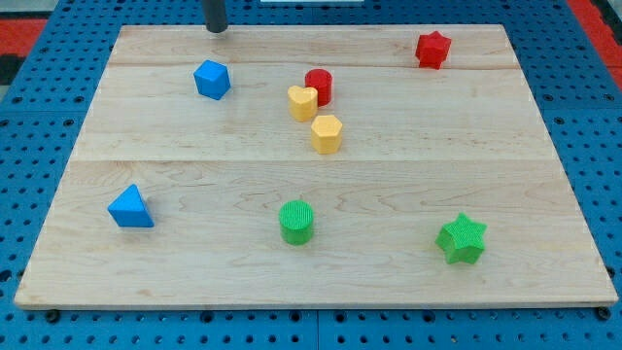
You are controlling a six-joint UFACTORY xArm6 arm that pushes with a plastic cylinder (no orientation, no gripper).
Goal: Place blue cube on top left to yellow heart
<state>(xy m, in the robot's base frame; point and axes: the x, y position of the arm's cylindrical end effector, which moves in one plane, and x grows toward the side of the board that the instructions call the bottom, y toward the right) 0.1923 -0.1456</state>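
wooden board [175, 292]: blue cube [212, 79] sits nearer the camera than my tip [216, 29], left of yellow heart [302, 102]; no pincer shows.

A pale wooden board [408, 194] of joined planks carries eight blocks. Far left lies the blue cube [212, 79]; far right, a red star [432, 49]. Near the middle, a red cylinder [319, 86] touches the yellow heart [302, 102], with a yellow hexagon [327, 133] just beside it. Nearer sit a blue triangle [130, 208], a green cylinder [296, 222] and a green star [462, 239].
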